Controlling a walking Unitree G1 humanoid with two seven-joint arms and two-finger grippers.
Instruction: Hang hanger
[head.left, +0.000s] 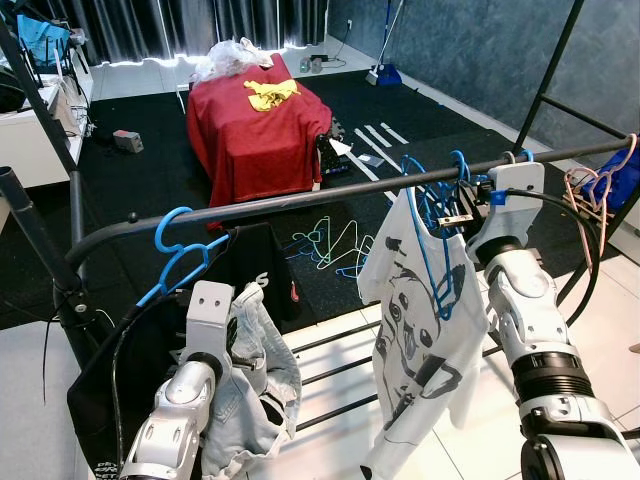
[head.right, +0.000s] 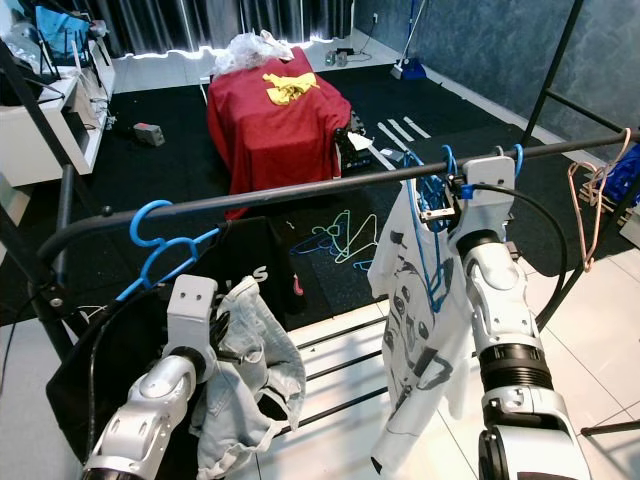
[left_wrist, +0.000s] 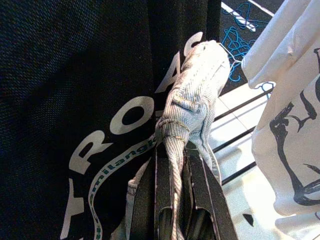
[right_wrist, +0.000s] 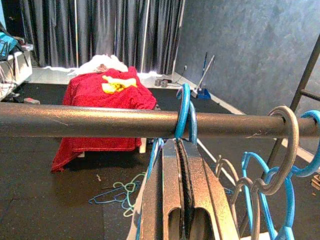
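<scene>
A dark clothes rail (head.left: 300, 200) crosses in front of me. The hook (right_wrist: 184, 112) of a blue hanger (head.left: 437, 215) sits over the rail, and a white printed T-shirt (head.left: 415, 330) hangs from it. My right gripper (right_wrist: 182, 144) is just under the rail, shut on this hanger's neck below the hook. Lower on the left, my left gripper (left_wrist: 172, 147) is shut on a light denim garment (head.left: 255, 380), which droops beside the arm. Behind it a black T-shirt (head.left: 250, 260) hangs on another blue hanger (head.left: 175, 250).
Pink and blue hangers (head.left: 590, 185) hang at the rail's right end. The rack's upright (head.left: 40, 240) stands at the left and its lower bars (head.left: 340, 370) run below. Loose hangers (head.left: 330, 245) lie on the dark carpet. A red-draped table (head.left: 260, 130) stands beyond.
</scene>
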